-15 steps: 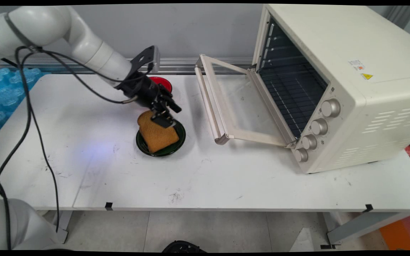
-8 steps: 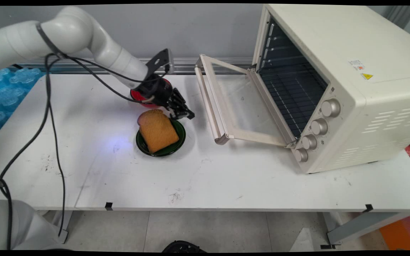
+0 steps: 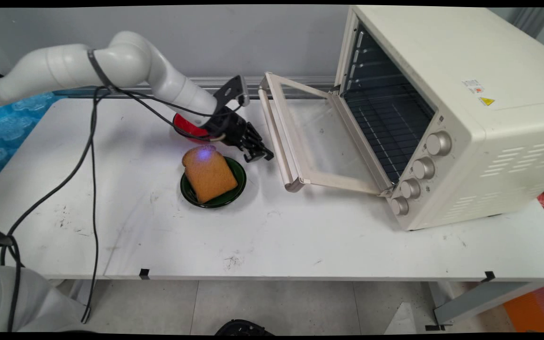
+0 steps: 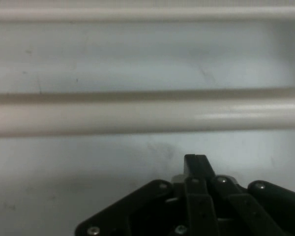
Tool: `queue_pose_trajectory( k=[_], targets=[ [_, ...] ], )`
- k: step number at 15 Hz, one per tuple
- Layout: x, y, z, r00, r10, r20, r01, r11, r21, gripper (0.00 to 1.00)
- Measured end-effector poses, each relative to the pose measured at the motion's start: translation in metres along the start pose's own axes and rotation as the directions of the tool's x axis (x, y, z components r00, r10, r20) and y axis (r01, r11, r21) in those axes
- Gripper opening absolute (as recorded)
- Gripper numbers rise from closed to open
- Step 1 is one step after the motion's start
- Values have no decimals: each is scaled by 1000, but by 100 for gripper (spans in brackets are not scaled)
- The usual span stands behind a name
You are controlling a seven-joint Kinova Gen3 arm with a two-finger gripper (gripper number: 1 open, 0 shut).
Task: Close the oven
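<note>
As catalogued from the near edge of the white table (image 3: 300, 236): slice of toast (image 3: 210, 174) on dark green plate (image 3: 237, 186). At the plate's 1 o'clock, gripper (image 3: 260, 155), fingers pressed together, holding nothing, just beside the oven door handle (image 3: 276, 141); any contact wants care. At 11 o'clock, red bowl (image 3: 184, 127), mostly hidden by the arm. Off to the right, toaster oven (image 3: 465, 94), door open, rack contents indistinct.
</note>
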Motion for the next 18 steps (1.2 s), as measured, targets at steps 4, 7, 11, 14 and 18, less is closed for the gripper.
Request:
queue_pose_trajectory(
  k=[4, 7, 11, 14, 18],
  targets=[
    [4, -6, 20, 1000, -1, -22, 1, 1000, 0, 0],
    [11, -11, 30, 999, -3, -40, 3, 1000, 1, 0],
    [24, -16, 33, 998, -4, -62, 4, 1000, 5, 0],
    [38, -21, 29, 997, -8, -77, 9, 1000, 13, 0],
    [59, -25, 20, 996, -24, -91, 26, 999, 20, 0]
  ],
)
